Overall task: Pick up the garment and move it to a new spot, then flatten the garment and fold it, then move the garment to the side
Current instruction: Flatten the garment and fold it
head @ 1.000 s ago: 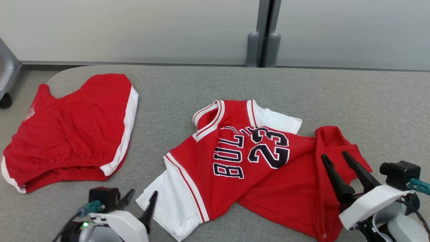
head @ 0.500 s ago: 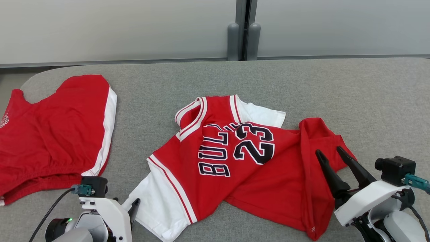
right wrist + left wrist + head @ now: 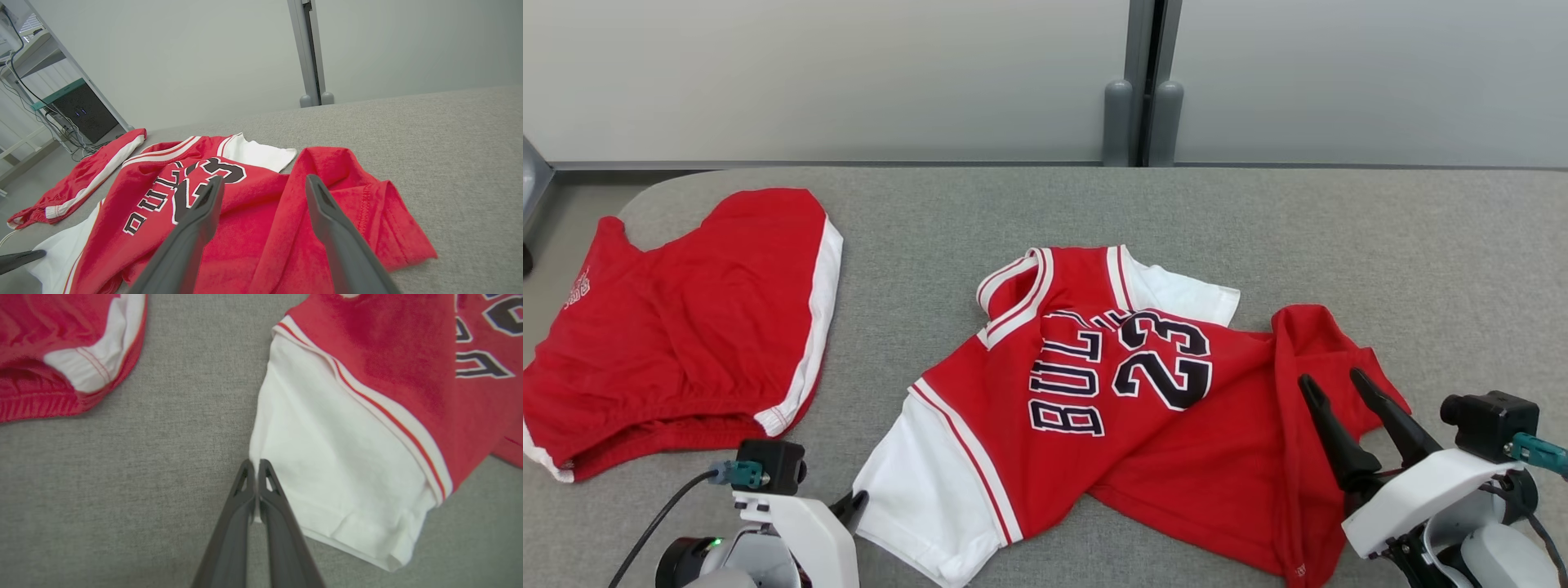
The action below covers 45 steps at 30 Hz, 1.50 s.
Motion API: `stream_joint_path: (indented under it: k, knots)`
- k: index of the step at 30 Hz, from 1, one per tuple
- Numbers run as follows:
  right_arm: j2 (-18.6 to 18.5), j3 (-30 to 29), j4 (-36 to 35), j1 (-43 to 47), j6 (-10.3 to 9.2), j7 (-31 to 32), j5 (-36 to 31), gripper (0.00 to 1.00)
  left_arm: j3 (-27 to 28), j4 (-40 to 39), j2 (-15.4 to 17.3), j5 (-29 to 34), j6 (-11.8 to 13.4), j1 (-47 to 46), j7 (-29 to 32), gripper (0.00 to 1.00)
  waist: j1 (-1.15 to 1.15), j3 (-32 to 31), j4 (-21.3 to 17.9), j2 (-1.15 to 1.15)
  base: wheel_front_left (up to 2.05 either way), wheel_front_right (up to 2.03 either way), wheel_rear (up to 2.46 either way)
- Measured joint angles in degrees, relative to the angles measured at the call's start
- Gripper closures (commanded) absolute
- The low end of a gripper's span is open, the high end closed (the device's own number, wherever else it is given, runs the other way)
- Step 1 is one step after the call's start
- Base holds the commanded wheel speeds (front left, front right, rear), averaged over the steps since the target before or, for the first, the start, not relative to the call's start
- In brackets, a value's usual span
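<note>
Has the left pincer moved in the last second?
Yes. Against the white sleeve, the left pincer has tipped down toward the table and closed on the sleeve's outer edge.

The jersey [image 3: 1094, 384] is soft matt cloth, and the table [image 3: 1339, 237] is covered in coarse woven fabric.

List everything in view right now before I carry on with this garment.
jersey: one, red with white sleeves, crumpled at the table's middle
shorts: one, red with white trim, at the table's left end
table: one, grey fabric top, under both garments
posts: two, grey, behind the table's far edge
dark box: one, black, on the floor beyond the shorts
left tool: one, dark fingers, shut on the jersey's near white sleeve edge
right tool: one, dark fingers, open, by the jersey's right end
</note>
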Motion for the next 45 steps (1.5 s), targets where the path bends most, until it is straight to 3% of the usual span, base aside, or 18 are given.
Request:
stream_joint_path:
  k: [2, 13, 15, 18, 24, 27, 30, 38, 45]
  knots:
    - [0.1, -0.1, 0.1, 0.2, 0.0, 0.1, 0.0, 0.0, 0.0, -1.5, 0.6, -0.1, 0.6, 0.6, 0.1, 1.0, 0.0, -0.3, 0.3, 0.0, 0.0, 0.0, 0.0]
    - [-0.2, -3.0, -0.2, 2.5, -0.01, 0.8, -0.5, 0.0, 1.8, -19.9, 10.9, -5.3, 12.4, 12.0, 1.0, 1.0, 0.0, -2.8, 3.3, 0.0, 0.0, 0.0, 0.0]
    - [-0.2, -3.4, -0.3, 3.0, 0.0, 1.0, -0.7, 0.0, 2.1, -21.2, 11.3, -6.3, 13.6, 13.7, 0.7, 0.0, 0.0, -2.8, 3.4, 0.0, 0.0, 0.0, 0.0]
    - [-0.1, -4.3, -0.3, 3.3, -0.01, 1.3, -1.2, 0.0, 2.3, -22.2, 11.8, -5.8, 15.4, 14.6, -0.7, 0.0, 0.0, -2.8, 3.1, 0.0, 0.0, 0.0, 0.0]
    - [-0.1, -6.5, -0.2, 3.8, 0.0, 1.3, -2.9, 0.0, 5.9, -23.5, 11.7, -0.1, 18.6, 12.0, -9.6, 0.0, 0.0, -2.8, 2.2, 0.0, 0.0, 0.0, 0.0]
    - [0.2, -8.2, 0.1, 3.9, 0.0, 1.3, -4.1, 0.0, 8.3, -23.6, 10.3, 4.3, 19.9, 10.3, -15.7, 0.0, 0.0, -2.8, 1.7, 0.0, 0.0, 0.0, 0.0]
    - [0.7, -10.2, 0.8, 4.8, 0.0, 1.6, -5.7, 0.0, 11.2, -23.5, 7.5, 9.0, 20.5, 9.1, -17.7, 0.0, 0.0, -2.6, 1.2, 0.0, 0.0, 0.0, 0.0]
    - [2.2, -13.0, -0.7, 7.6, -0.01, 1.6, -8.3, 0.0, 24.2, -22.7, -4.4, 26.7, 15.9, 13.4, -18.1, 0.0, 0.0, -1.9, 0.0, 0.0, 0.0, 0.0, 0.0]
    - [2.8, -8.7, -4.0, 8.9, 0.0, 3.8, -8.6, 0.0, 30.7, -19.4, -9.3, 32.3, 10.2, 18.3, -18.1, 0.0, 0.0, -2.1, -0.7, 0.0, 0.0, 0.0, 0.0]
